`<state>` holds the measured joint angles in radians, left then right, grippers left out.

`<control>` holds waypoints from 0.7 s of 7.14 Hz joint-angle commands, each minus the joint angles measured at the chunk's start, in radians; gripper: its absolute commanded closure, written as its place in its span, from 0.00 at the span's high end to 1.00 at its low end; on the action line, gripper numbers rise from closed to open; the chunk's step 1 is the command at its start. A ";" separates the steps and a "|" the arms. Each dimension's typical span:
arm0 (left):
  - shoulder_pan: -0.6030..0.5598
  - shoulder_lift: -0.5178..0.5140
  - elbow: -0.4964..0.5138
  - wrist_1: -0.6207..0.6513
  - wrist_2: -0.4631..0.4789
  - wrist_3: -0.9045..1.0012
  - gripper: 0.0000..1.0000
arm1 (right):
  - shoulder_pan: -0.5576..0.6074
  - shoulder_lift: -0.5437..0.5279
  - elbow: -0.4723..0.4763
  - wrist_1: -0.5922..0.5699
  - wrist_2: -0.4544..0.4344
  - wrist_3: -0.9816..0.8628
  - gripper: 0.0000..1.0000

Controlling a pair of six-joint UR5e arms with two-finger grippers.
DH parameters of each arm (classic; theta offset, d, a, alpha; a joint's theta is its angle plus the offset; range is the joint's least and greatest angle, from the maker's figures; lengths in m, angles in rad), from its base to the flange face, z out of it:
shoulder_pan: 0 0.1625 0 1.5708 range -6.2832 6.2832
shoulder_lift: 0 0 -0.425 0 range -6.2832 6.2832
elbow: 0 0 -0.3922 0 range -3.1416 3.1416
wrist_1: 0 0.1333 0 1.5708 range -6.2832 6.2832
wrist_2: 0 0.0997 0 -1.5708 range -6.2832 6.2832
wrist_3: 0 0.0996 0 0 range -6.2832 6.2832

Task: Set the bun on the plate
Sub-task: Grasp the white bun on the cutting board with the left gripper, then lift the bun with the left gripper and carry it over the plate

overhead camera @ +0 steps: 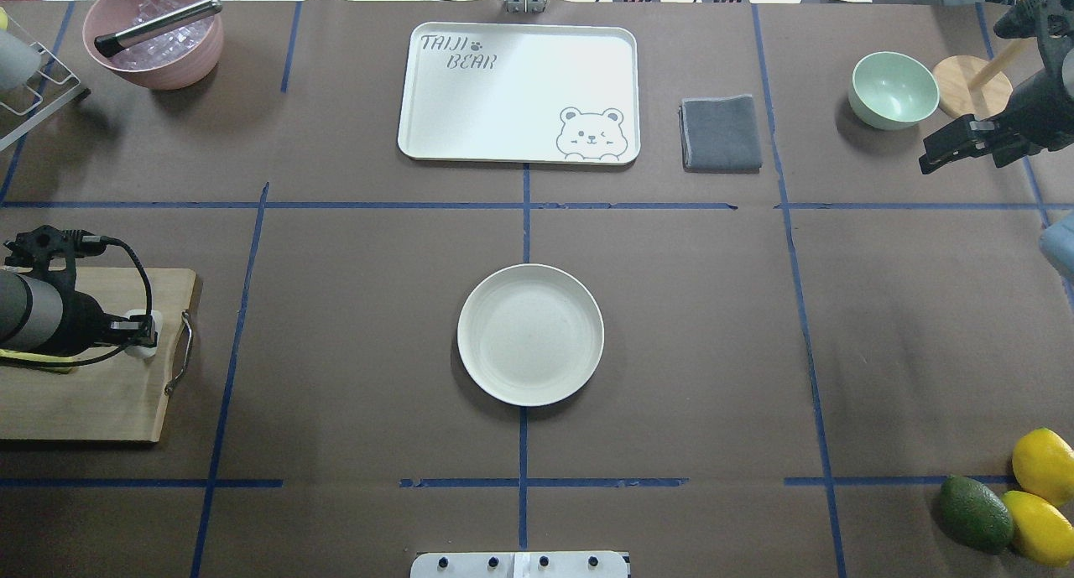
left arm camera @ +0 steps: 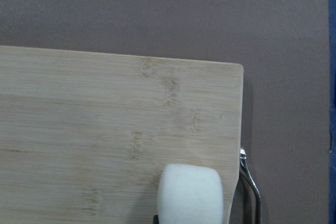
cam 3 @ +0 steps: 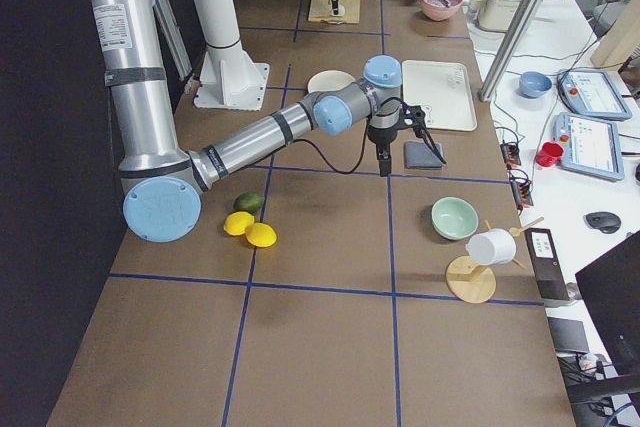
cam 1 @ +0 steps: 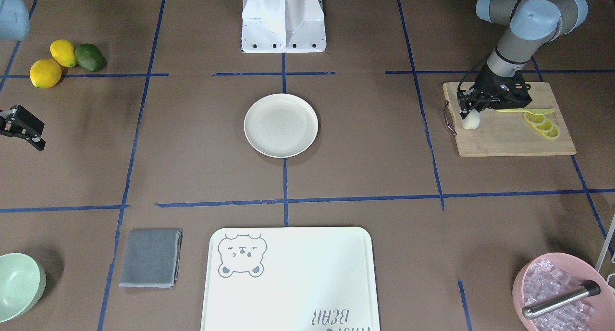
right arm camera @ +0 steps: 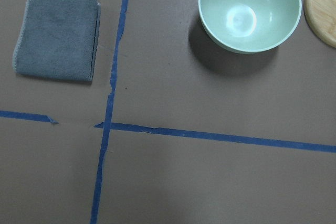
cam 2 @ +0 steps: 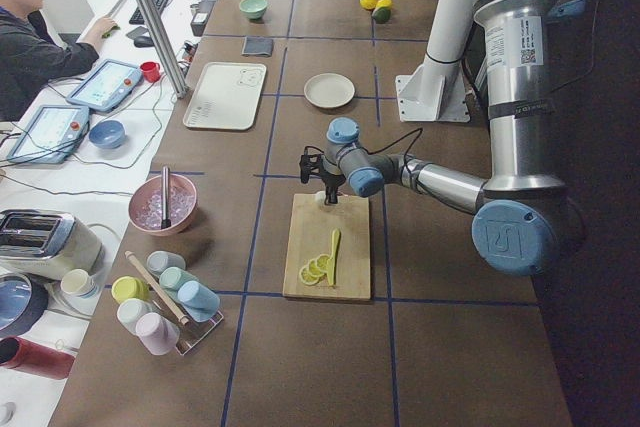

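Observation:
The bun (cam 1: 471, 121) is a small white roll standing on the wooden cutting board (cam 1: 504, 139), near the board's handle end. My left gripper (cam 1: 468, 114) comes down on it from above and is shut on the bun (overhead camera: 141, 344). In the left wrist view the bun (left arm camera: 189, 195) fills the bottom centre, by the board's corner. The plate (overhead camera: 530, 335), round and cream, lies at the table's centre with nothing on it, well away from the bun. My right gripper (overhead camera: 933, 157) hangs open above the table near the mint-green bowl (overhead camera: 894, 89).
Lemon slices (cam 1: 543, 124) and a yellow knife (cam 1: 526, 111) share the board. A white bear tray (overhead camera: 518, 91), a grey cloth (overhead camera: 720, 132), a pink bowl of ice (overhead camera: 155, 39), two lemons and an avocado (overhead camera: 973, 512) lie around the table's edges.

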<state>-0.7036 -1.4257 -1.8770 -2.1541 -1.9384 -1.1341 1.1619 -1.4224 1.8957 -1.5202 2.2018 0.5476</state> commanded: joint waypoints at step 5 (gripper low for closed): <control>0.016 -0.532 -0.162 0.746 0.006 -0.045 0.34 | 0.125 -0.073 -0.007 -0.005 0.071 -0.165 1.00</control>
<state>-0.7038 -1.7657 -2.0540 -1.5920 -1.9364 -1.1514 1.2381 -1.4716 1.8929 -1.5205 2.2492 0.4551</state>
